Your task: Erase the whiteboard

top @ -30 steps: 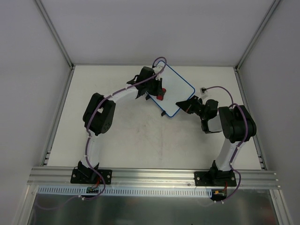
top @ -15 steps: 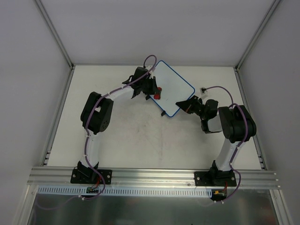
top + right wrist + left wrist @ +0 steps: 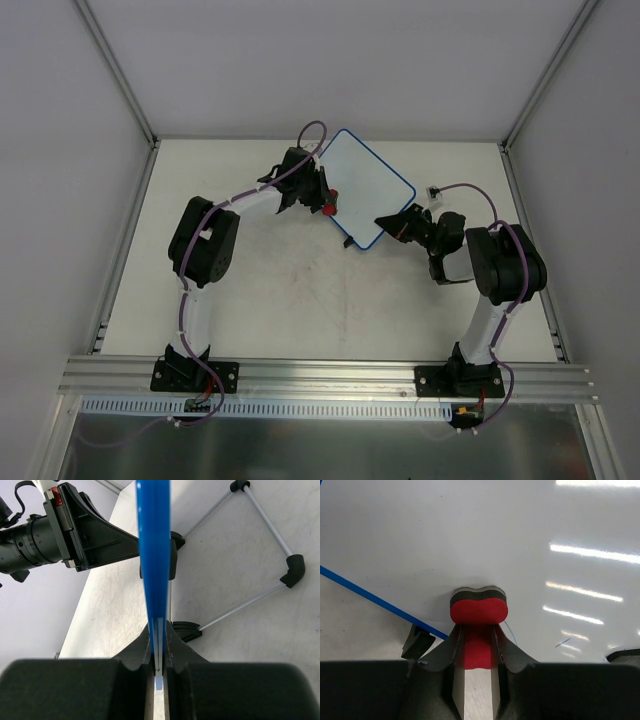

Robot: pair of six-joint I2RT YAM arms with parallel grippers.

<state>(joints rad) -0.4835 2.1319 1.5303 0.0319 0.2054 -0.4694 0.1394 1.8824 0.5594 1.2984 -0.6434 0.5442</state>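
Note:
The whiteboard (image 3: 368, 195) is a white board with a thin blue rim, standing tilted at the back middle of the table. My left gripper (image 3: 325, 203) is shut on the red eraser (image 3: 329, 207) and presses it against the board's left edge. In the left wrist view the eraser (image 3: 479, 611) touches the white board (image 3: 520, 540), with faint blue pen strokes (image 3: 562, 643) to its right. My right gripper (image 3: 392, 224) is shut on the board's near right edge. In the right wrist view the blue rim (image 3: 154, 555) runs edge-on between my fingers (image 3: 141, 650).
The board's wire stand (image 3: 260, 550) with black feet rests on the table behind it. My left arm (image 3: 60, 535) shows beyond the board in the right wrist view. Grey walls and aluminium rails enclose the table.
My left gripper has slid the eraser leftwards and a little back across the board, slightly closer to its left edge. The right gripper and board have stayed still.

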